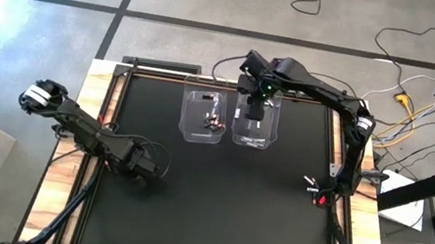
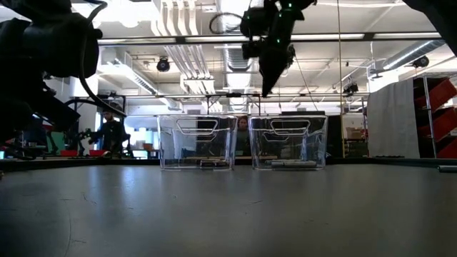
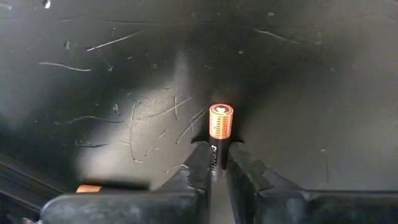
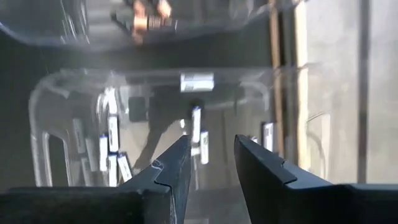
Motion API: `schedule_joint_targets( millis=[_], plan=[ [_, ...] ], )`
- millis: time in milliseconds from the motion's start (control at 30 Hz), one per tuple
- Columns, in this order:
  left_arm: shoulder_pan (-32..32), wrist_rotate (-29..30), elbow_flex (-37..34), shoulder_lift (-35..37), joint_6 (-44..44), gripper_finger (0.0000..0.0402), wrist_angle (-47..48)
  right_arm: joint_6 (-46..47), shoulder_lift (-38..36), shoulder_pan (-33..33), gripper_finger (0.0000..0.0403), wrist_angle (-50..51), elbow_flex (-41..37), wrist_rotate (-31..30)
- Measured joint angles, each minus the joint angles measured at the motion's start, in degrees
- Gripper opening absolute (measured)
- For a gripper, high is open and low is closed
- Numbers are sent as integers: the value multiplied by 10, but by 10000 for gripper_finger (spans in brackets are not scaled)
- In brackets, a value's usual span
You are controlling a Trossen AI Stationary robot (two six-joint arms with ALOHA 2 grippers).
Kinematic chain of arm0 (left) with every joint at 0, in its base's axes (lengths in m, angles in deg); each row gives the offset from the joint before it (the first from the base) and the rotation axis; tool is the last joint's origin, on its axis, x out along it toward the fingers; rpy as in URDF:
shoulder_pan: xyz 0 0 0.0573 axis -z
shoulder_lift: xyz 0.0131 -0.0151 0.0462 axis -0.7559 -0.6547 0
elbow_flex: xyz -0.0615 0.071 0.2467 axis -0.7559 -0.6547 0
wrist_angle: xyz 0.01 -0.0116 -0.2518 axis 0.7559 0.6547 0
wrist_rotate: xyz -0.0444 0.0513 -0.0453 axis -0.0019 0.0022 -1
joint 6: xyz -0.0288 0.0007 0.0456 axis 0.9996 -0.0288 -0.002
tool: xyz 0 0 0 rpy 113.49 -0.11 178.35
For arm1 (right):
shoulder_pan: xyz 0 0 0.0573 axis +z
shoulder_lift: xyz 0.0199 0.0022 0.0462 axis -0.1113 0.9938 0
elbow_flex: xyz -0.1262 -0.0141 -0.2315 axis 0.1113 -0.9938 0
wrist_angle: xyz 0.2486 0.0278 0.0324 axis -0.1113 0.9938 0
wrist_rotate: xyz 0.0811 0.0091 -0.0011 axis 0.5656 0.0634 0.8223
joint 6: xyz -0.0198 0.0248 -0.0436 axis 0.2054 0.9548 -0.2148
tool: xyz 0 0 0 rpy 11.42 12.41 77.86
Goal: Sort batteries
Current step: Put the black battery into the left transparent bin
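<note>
Battery (image 3: 220, 127): black body, copper end, clamped in left gripper (image 3: 216, 163). Right gripper (image 4: 211, 163) fingers apart above right tub (image 1: 253, 134) holding seemingly white batteries (image 4: 114, 134).

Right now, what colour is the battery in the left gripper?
Small cylindrical battery: copper-orange top, black body. Shows best in the left wrist view.

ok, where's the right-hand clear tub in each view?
High view: right tub at the mat's far edge, under the right gripper.
Low view: the right one of two tubs, gripper above it.
Left wrist view: not in it.
Right wrist view: beyond the jaws, white batteries inside.
Shared landmark: the neighbouring left tub holding copper-topped batteries.
</note>
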Motion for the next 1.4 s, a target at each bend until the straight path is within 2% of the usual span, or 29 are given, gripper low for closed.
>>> schedule_joint_targets(
  millis=[267,467,700,833,967,1267,1400],
  plan=[
    [0,30,11,3,11,12,7,17,-24,30,130,-39,98,3],
    [-1,150,74,36,-1,11,21,11,-51,61,135,-94,130,38],
    [-3,204,141,121,-48,10,33,17,-77,101,128,-138,142,50],
    [-10,278,185,172,-65,10,25,65,-76,123,134,-171,142,85],
    [-31,357,229,206,-117,10,-31,125,-54,149,143,-246,142,134],
    [-85,365,280,220,-333,9,-230,156,-23,187,162,-368,140,135],
    [-126,336,280,221,-379,9,-291,160,-27,189,169,-357,150,135]
  ],
)
